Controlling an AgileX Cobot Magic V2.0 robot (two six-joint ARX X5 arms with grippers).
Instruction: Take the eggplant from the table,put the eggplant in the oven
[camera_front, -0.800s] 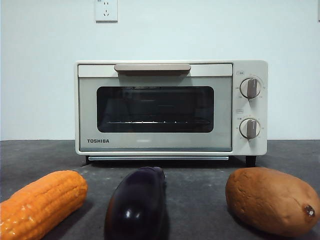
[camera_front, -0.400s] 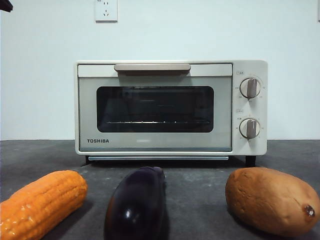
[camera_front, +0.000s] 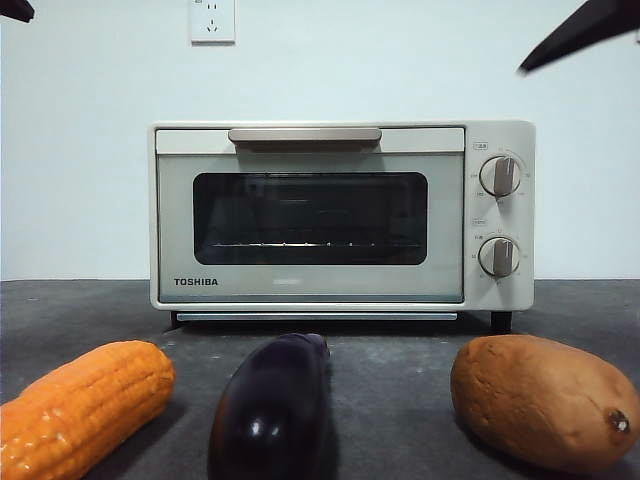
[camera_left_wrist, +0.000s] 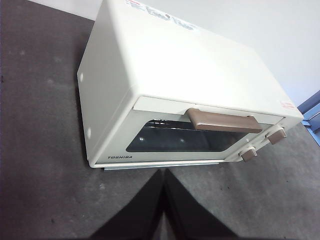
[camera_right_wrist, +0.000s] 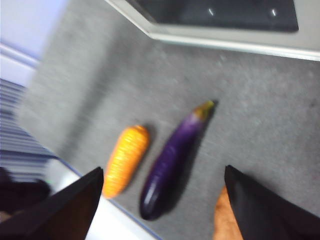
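The glossy dark purple eggplant (camera_front: 270, 415) lies on the dark grey table (camera_front: 400, 370) in front of the cream Toshiba oven (camera_front: 310, 290), whose glass door is closed. In the right wrist view the eggplant (camera_right_wrist: 172, 155) lies well below my right gripper (camera_right_wrist: 163, 169), which hovers open and holds nothing; that picture is blurred. My left gripper (camera_left_wrist: 163, 175) is shut and empty, high in front of the oven (camera_left_wrist: 190, 65) and its beige handle (camera_left_wrist: 225, 121). Only black arm tips (camera_front: 580, 30) show at the front view's top corners.
An orange corn cob (camera_front: 85, 405) lies left of the eggplant and a brown sweet potato (camera_front: 540, 400) right of it, both near the table's front edge. The corn cob (camera_right_wrist: 125, 157) and a bit of sweet potato (camera_right_wrist: 225, 220) show under the right gripper. A white wall stands behind the oven.
A black arm tip has come into the front view's top right corner, and the tip at the top left reaches in a little more. The vegetables and the oven have not moved.
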